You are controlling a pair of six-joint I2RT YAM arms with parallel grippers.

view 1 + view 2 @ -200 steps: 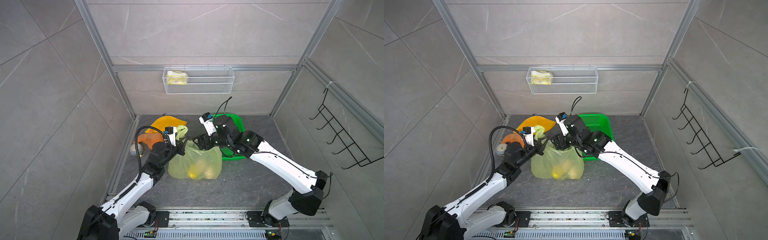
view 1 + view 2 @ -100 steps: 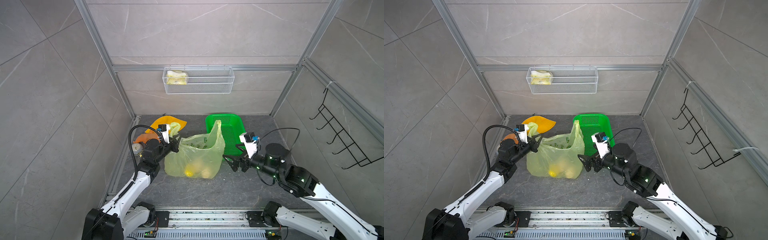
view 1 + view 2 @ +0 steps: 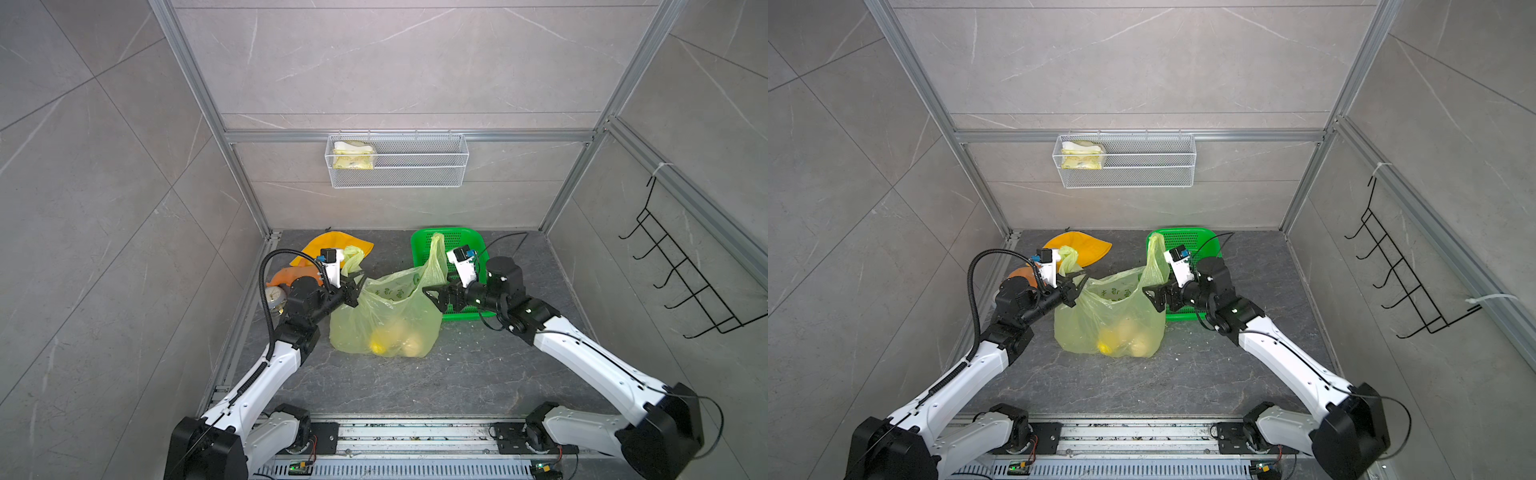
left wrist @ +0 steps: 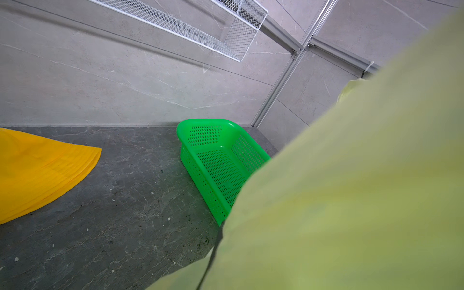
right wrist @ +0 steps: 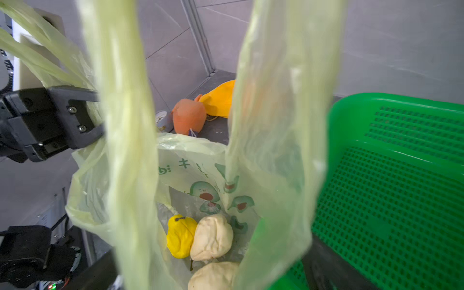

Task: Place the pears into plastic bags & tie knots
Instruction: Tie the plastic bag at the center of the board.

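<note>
The translucent yellow-green plastic bag (image 3: 386,307) (image 3: 1108,316) stands open on the floor. Three pears lie at its bottom: a yellow one (image 5: 180,236) and two beige ones (image 5: 212,237) (image 5: 213,276). My left gripper (image 3: 356,286) (image 5: 99,113) is shut on the bag's left handle, and bag film (image 4: 351,188) fills much of the left wrist view. My right gripper (image 3: 434,293) (image 3: 1152,295) is open at the upright right handle (image 3: 434,257). That handle's two straps (image 5: 125,125) run between its widely spread fingers (image 5: 324,271). No knots show; the handles stand apart.
A green basket (image 3: 457,230) (image 4: 221,160) sits right behind the bag, under my right wrist. An orange gourd-like thing (image 3: 291,276) and a yellow cloth (image 3: 332,245) lie at the back left. A wire shelf (image 3: 399,174) hangs on the back wall and a hook rack (image 3: 681,270) on the right wall.
My right gripper left the bag's mouth, swung out to the front right, then came back to the upright right handle and opened wide. My left gripper kept hold of the left handle.
</note>
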